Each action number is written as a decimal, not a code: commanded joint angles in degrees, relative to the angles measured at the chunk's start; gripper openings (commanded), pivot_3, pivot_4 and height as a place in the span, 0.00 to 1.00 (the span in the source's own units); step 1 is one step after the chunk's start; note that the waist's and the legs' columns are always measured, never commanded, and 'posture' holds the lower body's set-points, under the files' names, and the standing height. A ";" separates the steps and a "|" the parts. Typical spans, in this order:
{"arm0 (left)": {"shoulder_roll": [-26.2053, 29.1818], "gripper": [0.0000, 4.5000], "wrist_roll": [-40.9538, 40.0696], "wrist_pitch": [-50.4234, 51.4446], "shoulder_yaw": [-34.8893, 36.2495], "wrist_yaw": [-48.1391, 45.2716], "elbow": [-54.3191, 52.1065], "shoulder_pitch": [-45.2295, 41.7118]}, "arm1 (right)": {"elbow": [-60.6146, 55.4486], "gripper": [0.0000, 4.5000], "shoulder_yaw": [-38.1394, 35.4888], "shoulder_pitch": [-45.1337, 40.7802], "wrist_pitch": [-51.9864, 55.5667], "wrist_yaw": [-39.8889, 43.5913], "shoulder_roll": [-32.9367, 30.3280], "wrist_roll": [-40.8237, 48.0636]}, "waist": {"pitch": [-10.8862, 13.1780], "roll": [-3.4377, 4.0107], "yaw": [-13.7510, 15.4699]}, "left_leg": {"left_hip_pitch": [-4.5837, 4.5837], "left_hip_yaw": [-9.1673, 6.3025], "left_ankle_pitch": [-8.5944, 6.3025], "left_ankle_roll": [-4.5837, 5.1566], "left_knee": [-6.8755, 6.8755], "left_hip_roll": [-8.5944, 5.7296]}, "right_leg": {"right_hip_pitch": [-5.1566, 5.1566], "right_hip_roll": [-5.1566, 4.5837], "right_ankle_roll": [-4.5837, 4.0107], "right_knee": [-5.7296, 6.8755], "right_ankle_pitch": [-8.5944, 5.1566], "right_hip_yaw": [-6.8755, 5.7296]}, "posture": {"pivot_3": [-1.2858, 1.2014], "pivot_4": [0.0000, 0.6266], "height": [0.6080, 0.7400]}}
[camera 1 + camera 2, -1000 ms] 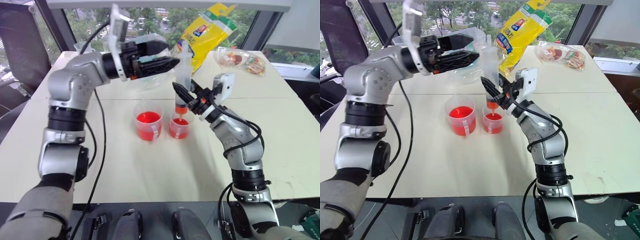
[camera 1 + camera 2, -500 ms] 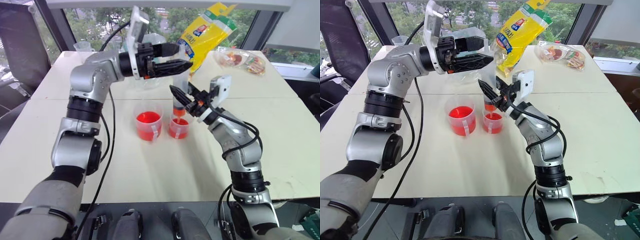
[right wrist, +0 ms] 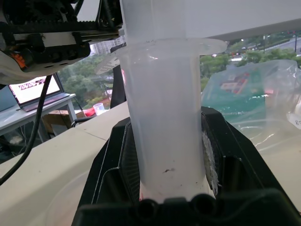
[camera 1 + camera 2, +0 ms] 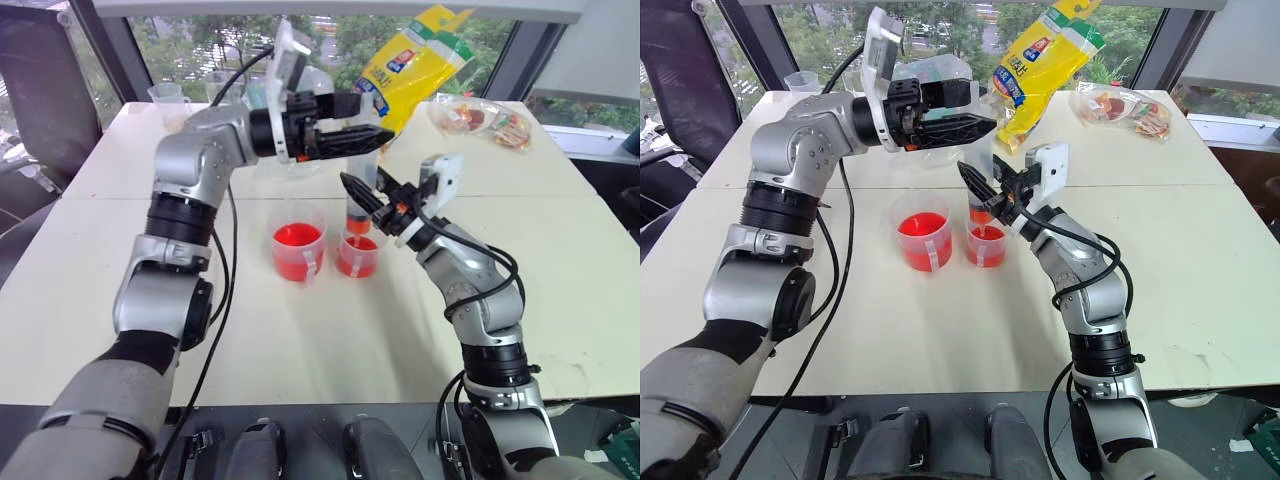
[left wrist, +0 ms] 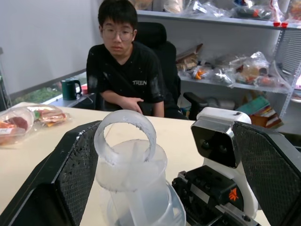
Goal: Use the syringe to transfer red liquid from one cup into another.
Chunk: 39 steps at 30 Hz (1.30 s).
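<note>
bench: white, windows behind it
right hand: clamped on the syringe barrel, tip over narrower cup
left hand: wide open, straddling plunger ring, holding nothing
handling: you've got light, slick, stiff plastic; pinch the ring

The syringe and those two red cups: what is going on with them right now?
The right gripper is shut on the syringe, holding it upright with its tip over the narrower red cup. The left gripper is open, its fingers on either side of the plunger's ring at the top of the syringe, not yet closed on it. The wider red cup stands beside the narrow one, holding red liquid. A person sits across the table.
</note>
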 commanded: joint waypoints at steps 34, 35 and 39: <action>-2.62 0.18 1.67 2.40 -0.66 1.44 -7.40 7.10 | -7.67 0.30 -2.23 -2.85 3.62 -0.24 -3.14 2.15 | 0.00 0.00 0.06 | 0.00 0.00 0.00 0.00 0.03 0.00 | 0.01 -0.02 0.00 0.04 0.00 0.00 | 0.52 0.24 1.00; -2.73 0.18 1.65 2.45 -0.73 1.56 -7.56 7.33 | -8.07 0.30 -2.36 -2.81 3.98 -0.33 -3.24 2.31 | 0.00 0.00 0.08 | 0.00 0.00 0.00 0.00 0.03 0.00 | 0.00 -0.02 0.00 0.04 0.00 0.00 | 0.52 0.24 1.00; -3.05 0.18 1.79 2.54 -0.92 1.82 -7.89 8.09 | -9.90 0.30 -2.83 -2.83 5.59 -0.77 -3.55 3.05 | 0.00 0.00 0.10 | 0.00 0.00 0.00 0.00 0.02 0.00 | 0.01 -0.03 0.00 0.04 0.00 0.00 | 0.52 0.24 1.00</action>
